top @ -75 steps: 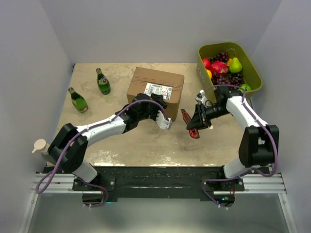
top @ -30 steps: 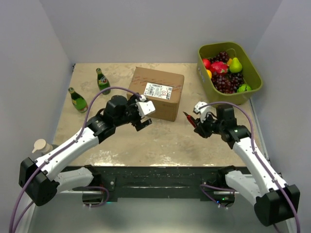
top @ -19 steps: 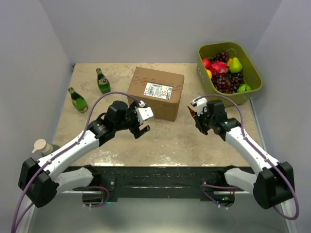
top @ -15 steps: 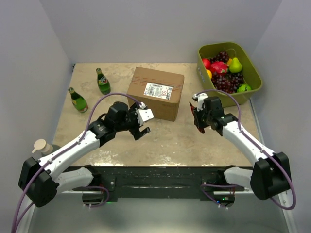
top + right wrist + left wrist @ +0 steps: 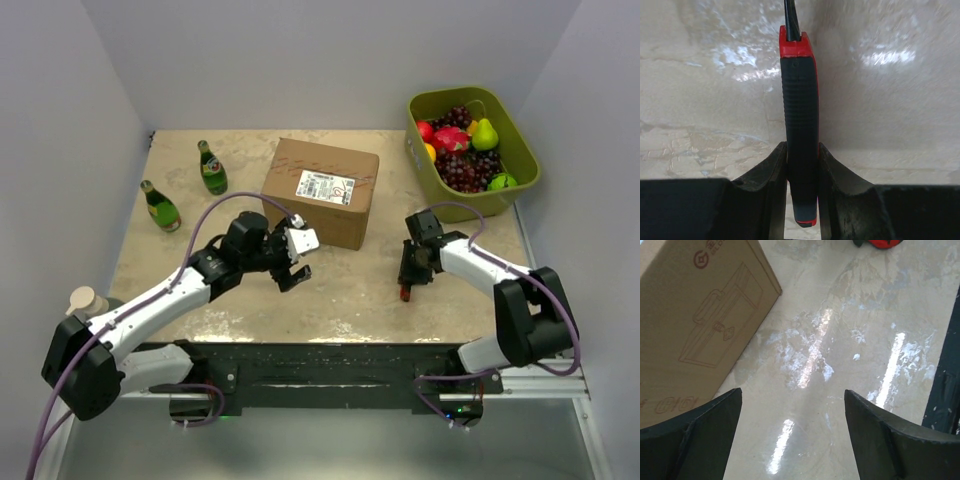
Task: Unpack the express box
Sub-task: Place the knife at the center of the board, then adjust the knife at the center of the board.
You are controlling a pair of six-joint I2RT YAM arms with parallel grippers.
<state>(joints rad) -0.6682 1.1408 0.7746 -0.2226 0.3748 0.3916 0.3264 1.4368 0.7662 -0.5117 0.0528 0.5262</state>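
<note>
A beige, marbled tabletop (image 5: 340, 300) lay between pale walls. The express box (image 5: 320, 188) stood closed near its middle, white label up, with two green bottles (image 5: 211, 168) to its left and an olive tub (image 5: 447, 95) of fruit at the far right corner. The left hand (image 5: 293, 258) hovered just beside the box's near side, jaws spread wide with nothing between them. The right hand (image 5: 410, 268), low over the tabletop right of the box, was clamped on the handle of a red-and-black utility knife (image 5: 800, 125).
</note>
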